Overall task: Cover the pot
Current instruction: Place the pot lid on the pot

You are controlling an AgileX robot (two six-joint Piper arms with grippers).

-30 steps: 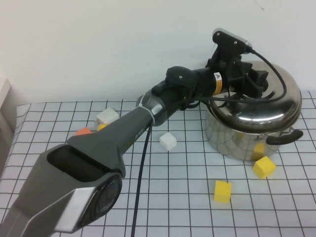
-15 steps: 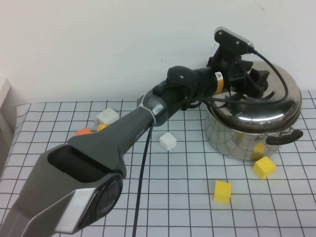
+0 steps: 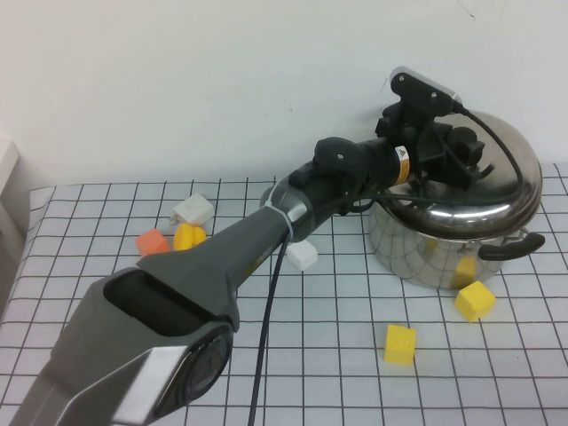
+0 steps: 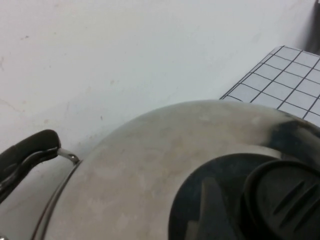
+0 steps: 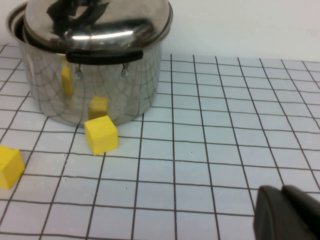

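Observation:
The shiny steel pot (image 3: 444,244) with black side handles stands at the back right of the table. The domed steel lid (image 3: 497,191) rests on it, and in the right wrist view (image 5: 100,22) it sits slightly off-centre. My left gripper (image 3: 457,153) is right over the lid's black knob (image 4: 285,200), which fills the corner of the left wrist view. My right gripper (image 5: 281,192) is shut and empty, low over the table to the right of the pot, and it is out of the high view.
Two yellow cubes (image 3: 399,343) (image 3: 474,300) lie in front of the pot. A white cube (image 3: 302,255) lies under my left arm. An orange cube (image 3: 152,241), a rounded yellow object (image 3: 188,236) and a white block (image 3: 193,210) lie at the left. The wall is close behind the pot.
My left arm has shifted a little to the right, with its gripper still over the knob. The orange cube and yellow object at the left now show more fully. Pot and lid have not moved.

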